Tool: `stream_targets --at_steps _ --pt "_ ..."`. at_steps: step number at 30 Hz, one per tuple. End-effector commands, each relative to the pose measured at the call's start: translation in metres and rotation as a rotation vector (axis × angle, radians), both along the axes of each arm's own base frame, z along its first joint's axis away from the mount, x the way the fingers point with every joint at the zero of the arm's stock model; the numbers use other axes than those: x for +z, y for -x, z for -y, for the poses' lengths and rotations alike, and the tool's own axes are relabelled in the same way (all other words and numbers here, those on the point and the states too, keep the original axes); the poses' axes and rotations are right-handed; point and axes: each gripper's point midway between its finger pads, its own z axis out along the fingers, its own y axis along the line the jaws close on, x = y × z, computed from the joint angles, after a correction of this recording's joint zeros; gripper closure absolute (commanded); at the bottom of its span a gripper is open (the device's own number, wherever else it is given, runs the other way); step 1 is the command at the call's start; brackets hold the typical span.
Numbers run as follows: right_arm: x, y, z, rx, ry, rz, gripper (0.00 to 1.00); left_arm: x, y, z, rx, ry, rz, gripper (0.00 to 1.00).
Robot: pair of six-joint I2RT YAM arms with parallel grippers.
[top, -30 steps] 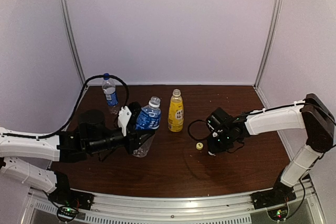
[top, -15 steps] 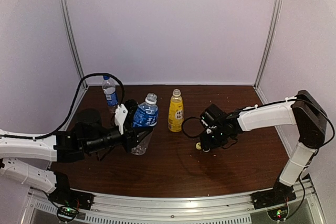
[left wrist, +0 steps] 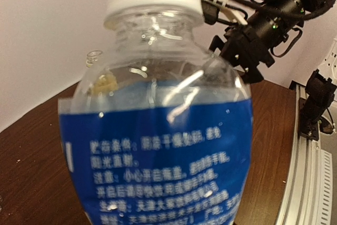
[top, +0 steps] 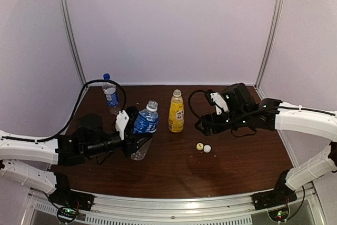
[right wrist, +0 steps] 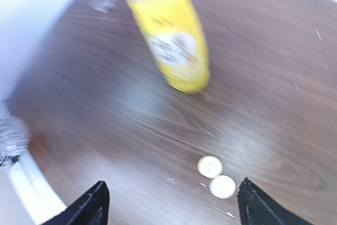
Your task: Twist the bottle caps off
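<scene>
Our left gripper (top: 136, 138) is clenched around the lower body of the short clear plastic bottle with the blue label (top: 146, 126), which leans tilted over the dark brown table (top: 247, 167). We cannot tell whether its base touches. Our right gripper (right wrist: 174, 206) is spread wide and holds nothing. Just beneath it on the table lie the small round yellow plastic cap (right wrist: 209, 166) and the small round white plastic cap (right wrist: 222, 186), side by side. Beyond them the yellow-orange plastic bottle (right wrist: 174, 40) stands upright.

We judge the small blue plastic cap (top: 107, 76) on the taller clear plastic bottle (top: 110, 96) to be the one left to unscrew. That bottle stands upright, beyond our left gripper and slightly to its left. It is well apart from the right gripper, with the yellow-orange bottle between. The left arm is nearer, but it is occupied.

The left wrist view shows the held bottle's neck bare above its white neck ring (left wrist: 152, 5). The right wrist view, though blurred, shows the right gripper parted.
</scene>
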Motion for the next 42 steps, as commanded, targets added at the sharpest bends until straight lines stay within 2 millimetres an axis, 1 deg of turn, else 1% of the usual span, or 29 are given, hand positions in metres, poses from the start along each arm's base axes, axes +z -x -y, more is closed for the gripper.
stream_targets --at_steps 1,3,5,8,9,14,17,20,25,29,36,39,42 --pt "0.092 0.020 -0.042 0.200 -0.272 0.156 0.12 0.017 0.007 0.007 -0.064 0.082 0.044 0.68" --pt "0.125 0.032 -0.057 0.278 -0.361 0.190 0.10 0.018 0.016 0.013 -0.126 0.095 0.045 0.67" --pt "0.147 0.037 -0.068 0.329 -0.403 0.210 0.08 0.019 0.024 0.018 -0.182 0.100 0.051 0.67" --pt "0.161 0.043 -0.089 0.398 -0.412 0.212 0.07 0.022 0.031 0.024 -0.239 0.108 0.060 0.65" --pt "0.169 0.046 -0.097 0.422 -0.420 0.220 0.06 0.022 0.033 0.026 -0.251 0.107 0.060 0.65" --pt "0.184 0.057 -0.129 0.528 -0.428 0.218 0.06 0.024 0.032 0.030 -0.260 0.097 0.058 0.64" --pt "0.184 0.065 -0.144 0.574 -0.417 0.206 0.10 0.026 0.031 0.030 -0.257 0.100 0.059 0.63" --pt "0.180 0.072 -0.153 0.607 -0.401 0.193 0.17 0.025 0.030 0.030 -0.247 0.098 0.058 0.63" --pt "0.173 0.082 -0.159 0.643 -0.384 0.166 0.27 0.023 0.022 0.026 -0.195 0.084 0.054 0.63" --pt "0.164 0.087 -0.162 0.660 -0.357 0.143 0.31 0.019 0.013 0.021 -0.138 0.064 0.053 0.63" --pt "0.161 0.083 -0.169 0.666 -0.339 0.148 0.49 0.016 0.015 0.021 -0.146 0.063 0.043 0.63" --pt "0.153 0.079 -0.171 0.660 -0.309 0.139 0.51 0.018 0.015 0.020 -0.146 0.068 0.045 0.63" --pt "0.149 0.077 -0.173 0.658 -0.297 0.137 0.57 0.019 0.015 0.019 -0.143 0.069 0.046 0.63"
